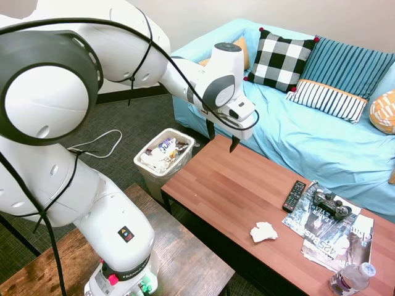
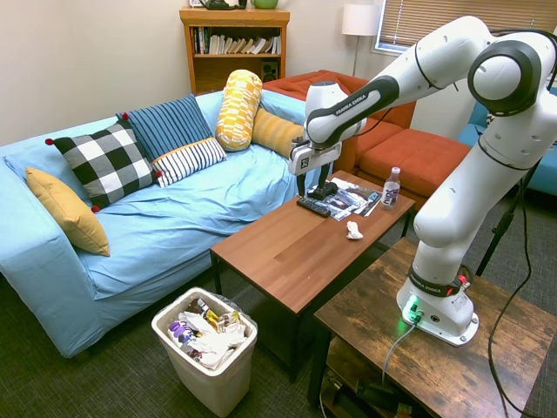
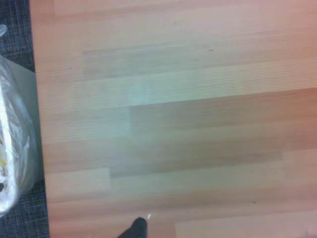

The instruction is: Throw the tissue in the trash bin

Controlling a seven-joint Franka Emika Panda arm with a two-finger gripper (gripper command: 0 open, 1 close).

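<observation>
White tissue (image 1: 264,232) on table (image 1: 228,185) near remote (image 1: 294,196), magazines (image 1: 333,231); tool (image 1: 222,137) spread apart, empty.

The tissue (image 1: 263,232) is a small crumpled white wad lying on the wooden table top. The trash bin (image 1: 148,173), white with a flared rim, stands upright on the floor beside the table's end, full of trash.

Wooden coffee table (image 1: 234,185) at centre; black remote (image 1: 294,196), game controller (image 1: 331,204), magazines (image 1: 333,237), water bottle (image 1: 352,279) lower right.
</observation>
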